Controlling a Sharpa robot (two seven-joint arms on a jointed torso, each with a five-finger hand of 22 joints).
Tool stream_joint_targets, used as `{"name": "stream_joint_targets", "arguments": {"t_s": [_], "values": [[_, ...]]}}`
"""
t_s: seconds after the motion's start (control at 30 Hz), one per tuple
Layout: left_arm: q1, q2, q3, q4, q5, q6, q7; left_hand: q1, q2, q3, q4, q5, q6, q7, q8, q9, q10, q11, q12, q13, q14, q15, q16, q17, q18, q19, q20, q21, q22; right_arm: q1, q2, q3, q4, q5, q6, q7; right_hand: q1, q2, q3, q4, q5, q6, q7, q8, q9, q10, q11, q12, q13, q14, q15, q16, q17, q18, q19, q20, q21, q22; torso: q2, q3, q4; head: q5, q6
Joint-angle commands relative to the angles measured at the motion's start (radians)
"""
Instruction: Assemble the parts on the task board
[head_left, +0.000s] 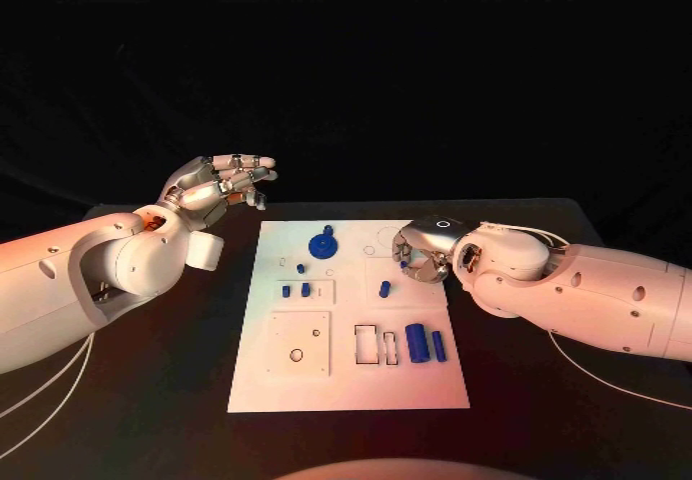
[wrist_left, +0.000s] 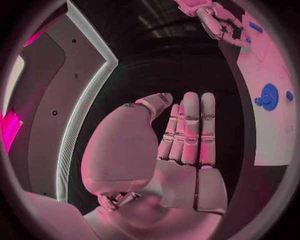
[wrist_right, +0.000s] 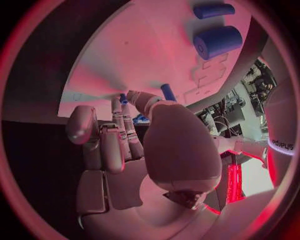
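The white task board (head_left: 353, 390) lies mid-table. On it are a blue round gear-like part (head_left: 326, 245), three small blue parts (head_left: 302, 268) near the left recesses, a short blue peg (head_left: 385, 289), a thick blue cylinder (head_left: 417, 343) and a thin blue bar (head_left: 437, 346). My right hand (head_left: 423, 252) hovers low over the board's far right area, fingers reaching toward the peg (wrist_right: 168, 91), with nothing plainly held. My left hand (head_left: 224, 185) is raised off the board's far left corner, its fingers (wrist_left: 190, 125) straight and the palm bare.
Rectangular and round recesses (head_left: 299, 343) are cut into the board's near half. Black table (head_left: 144, 400) surrounds the board on all sides. My right forearm (head_left: 577, 295) lies just off the board's right edge.
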Motion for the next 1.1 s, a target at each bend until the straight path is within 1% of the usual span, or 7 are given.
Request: {"name": "stream_joint_targets", "arguments": {"t_s": [0.03, 0.23, 0.43, 0.57, 0.63, 0.8, 1.1], "values": [[0.001, 0.002, 0.001, 0.002, 0.006, 0.006, 0.005, -0.006, 0.002, -0.002, -0.005, 0.000, 0.007, -0.002, 0.006, -0.001, 0.007, 0.002, 0.006, 0.002, -0.007, -0.002, -0.003, -0.001, 0.014, -0.004, -0.003, -0.006, -0.001, -0.007, 0.006, -0.002, -0.004, -0.016, 0.018, 0.000, 0.002, 0.013, 0.010, -0.001, -0.007, 0.012, -0.001, 0.000, 0.000, 0.010, -0.001, -0.002, -0.002, 0.048, -0.006, 0.006, 0.001, -0.020, 0.005, -0.001, 0.003, 0.003, 0.000, -0.0006, 0.0005, 0.000, -0.002], [0.001, 0.002, 0.001, 0.002, 0.006, 0.007, 0.001, -0.006, 0.002, -0.002, -0.006, 0.000, 0.007, -0.002, 0.006, -0.001, 0.007, 0.002, 0.006, 0.002, -0.008, -0.002, -0.004, -0.002, 0.014, -0.004, -0.003, -0.006, -0.002, -0.014, 0.011, -0.002, -0.011, -0.016, 0.017, 0.001, 0.003, 0.024, 0.018, -0.009, -0.016, 0.026, -0.004, 0.004, 0.002, 0.027, -0.005, -0.001, -0.005, 0.049, -0.010, 0.008, 0.004, -0.022, 0.009, -0.002, 0.012, 0.011, 0.000, 0.0006, -0.0017, 0.004, -0.003], [0.001, 0.002, 0.001, 0.002, 0.006, 0.003, -0.005, -0.006, 0.002, -0.002, -0.006, 0.000, 0.007, -0.002, 0.006, -0.001, 0.007, 0.002, 0.006, 0.002, -0.008, -0.002, -0.004, -0.002, 0.014, -0.004, -0.003, -0.006, -0.002, -0.019, 0.013, -0.002, -0.011, -0.033, 0.001, -0.013, 0.025, 0.074, 0.055, -0.045, -0.099, 0.070, -0.016, 0.027, 0.015, 0.079, -0.022, 0.007, -0.002, 0.050, -0.025, 0.013, 0.011, -0.025, 0.018, -0.011, 0.035, 0.031, 0.000, 0.0002, -0.0007, 0.003, -0.004], [0.001, 0.002, 0.001, 0.001, 0.005, -0.007, -0.011, -0.006, 0.002, -0.003, -0.012, 0.000, 0.004, 0.001, 0.005, -0.003, -0.012, 0.006, 0.002, -0.001, -0.003, 0.000, 0.000, -0.003, 0.014, 0.009, -0.005, -0.001, 0.000, -0.022, 0.013, -0.002, -0.007, -0.052, -0.023, -0.030, 0.031, 0.095, 0.091, -0.075, -0.107, 0.088, -0.022, 0.040, 0.025, 0.109, -0.030, 0.010, 0.004, 0.051, -0.034, 0.016, 0.016, -0.031, 0.031, -0.018, 0.065, 0.053, 0.000, 0.0004, 0.0000, 0.002, -0.005], [0.001, 0.002, 0.001, 0.000, 0.005, -0.010, -0.014, -0.007, 0.002, -0.003, -0.013, 0.000, 0.004, 0.001, 0.005, -0.003, -0.015, 0.007, 0.002, -0.001, -0.003, 0.000, 0.000, -0.003, 0.014, 0.012, -0.005, 0.001, 0.001, -0.024, 0.012, -0.002, -0.005, -0.059, -0.043, -0.036, 0.033, 0.103, 0.131, -0.097, -0.109, 0.093, -0.023, 0.040, 0.028, 0.123, -0.031, 0.005, 0.007, 0.052, -0.036, 0.017, 0.018, -0.033, 0.036, -0.021, 0.081, 0.066, -0.001, 0.0001, -0.0004, 0.002, -0.005], [0.001, 0.002, 0.001, 0.000, 0.005, -0.022, -0.020, -0.004, 0.004, -0.001, -0.016, 0.000, 0.004, 0.001, 0.006, -0.003, -0.021, 0.008, 0.002, -0.002, -0.005, 0.001, 0.000, -0.004, 0.014, 0.015, -0.005, 0.003, 0.002, -0.025, 0.012, -0.002, -0.002, -0.070, -0.090, -0.041, 0.019, 0.102, 0.163, -0.113, -0.117, 0.099, -0.025, 0.041, 0.032, 0.134, -0.033, -0.002, 0.011, 0.052, -0.037, 0.018, 0.017, -0.039, 0.049, -0.023, 0.115, 0.089, 0.000, 0.0001, -0.0014, 0.002, -0.005], [0.001, 0.001, 0.001, -0.001, 0.005, -0.036, -0.026, -0.006, 0.003, 0.002, -0.028, 0.000, -0.003, 0.008, 0.009, -0.004, -0.073, 0.018, -0.007, -0.008, -0.011, 0.008, 0.002, -0.007, 0.013, 0.020, 0.000, 0.009, 0.005, -0.027, 0.009, -0.002, 0.006, -0.075, -0.156, -0.037, 0.011, 0.099, 0.176, -0.122, -0.116, 0.104, -0.026, 0.042, 0.034, 0.142, -0.034, -0.006, 0.013, 0.052, -0.038, 0.017, 0.016, -0.042, 0.054, -0.024, 0.129, 0.099, 0.000, -0.0004, -0.0003, 0.001, -0.004]]}}
